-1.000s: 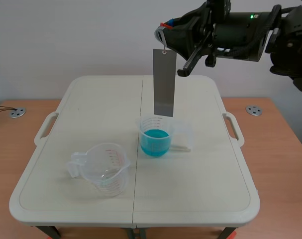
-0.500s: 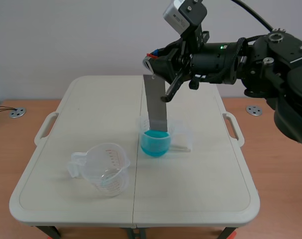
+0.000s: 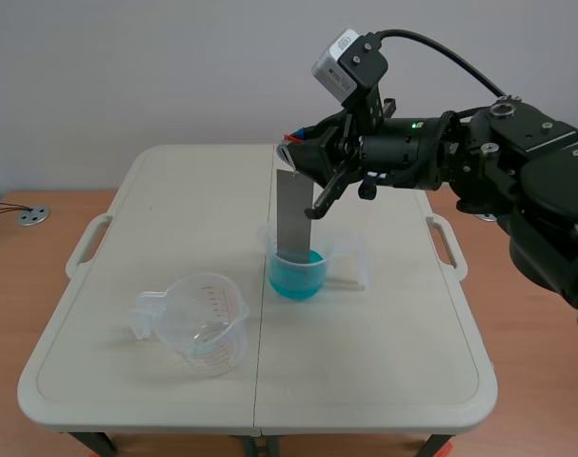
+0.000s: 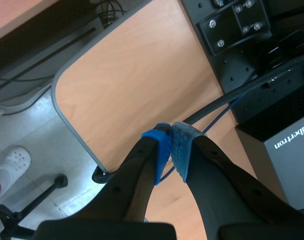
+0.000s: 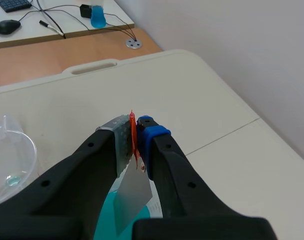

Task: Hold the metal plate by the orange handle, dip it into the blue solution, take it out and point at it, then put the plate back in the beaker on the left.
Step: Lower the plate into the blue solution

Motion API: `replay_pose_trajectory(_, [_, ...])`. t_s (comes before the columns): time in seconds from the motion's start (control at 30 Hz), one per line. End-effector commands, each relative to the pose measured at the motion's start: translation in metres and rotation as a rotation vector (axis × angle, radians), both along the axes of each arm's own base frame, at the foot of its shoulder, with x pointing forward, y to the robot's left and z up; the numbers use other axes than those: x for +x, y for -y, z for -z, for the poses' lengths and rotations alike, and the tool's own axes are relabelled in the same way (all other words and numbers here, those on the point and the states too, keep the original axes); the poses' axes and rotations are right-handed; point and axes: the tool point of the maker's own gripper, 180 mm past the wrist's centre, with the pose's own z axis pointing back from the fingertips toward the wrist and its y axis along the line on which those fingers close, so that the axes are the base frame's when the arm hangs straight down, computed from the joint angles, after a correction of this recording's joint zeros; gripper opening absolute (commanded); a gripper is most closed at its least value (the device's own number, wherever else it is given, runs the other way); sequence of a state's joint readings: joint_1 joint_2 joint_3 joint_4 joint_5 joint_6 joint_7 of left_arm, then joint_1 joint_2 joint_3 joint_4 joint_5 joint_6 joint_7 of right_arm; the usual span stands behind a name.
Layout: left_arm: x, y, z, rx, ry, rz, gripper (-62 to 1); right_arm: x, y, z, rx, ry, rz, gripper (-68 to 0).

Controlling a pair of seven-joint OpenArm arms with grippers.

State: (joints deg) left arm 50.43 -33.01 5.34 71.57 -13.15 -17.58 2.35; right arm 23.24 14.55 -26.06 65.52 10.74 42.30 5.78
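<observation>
White table (image 3: 384,362); metal plate (image 3: 291,214) dips into beaker (image 3: 303,278).

**Around my work**

I work over a white folding table (image 3: 384,362) with a handle slot (image 3: 87,246) in each side edge. A wooden surface (image 3: 12,314) shows at both its sides, with a round metal grommet (image 3: 33,216) on each side. Farther off I see a black mouse (image 5: 5,26) and a blue object (image 5: 97,17). A white shoe (image 4: 10,162) is on the floor (image 4: 31,130).

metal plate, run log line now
right end effector shut on orange handle | metal plate lower end in beaker of blue solution
</observation>
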Motion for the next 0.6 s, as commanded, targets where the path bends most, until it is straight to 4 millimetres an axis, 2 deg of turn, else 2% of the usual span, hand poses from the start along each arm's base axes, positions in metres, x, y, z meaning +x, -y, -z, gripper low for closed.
replay_pose_trajectory(0.0, [-0.002,0.002,-0.002,-0.01,-0.004,0.003,-58.0,0.004,-0.006,-0.014,0.028,0.033,-0.013,-66.2])
replay_pose_trajectory(0.3, [-0.004,0.003,-0.001,-0.009,-0.012,0.004,-58.0,0.005,-0.001,0.006,-0.002,-0.009,0.002,-66.2])
replay_pose_trajectory(0.57, [-0.004,0.003,-0.001,-0.009,-0.012,0.004,-58.0,0.004,0.001,0.011,-0.028,-0.008,0.001,-66.2])
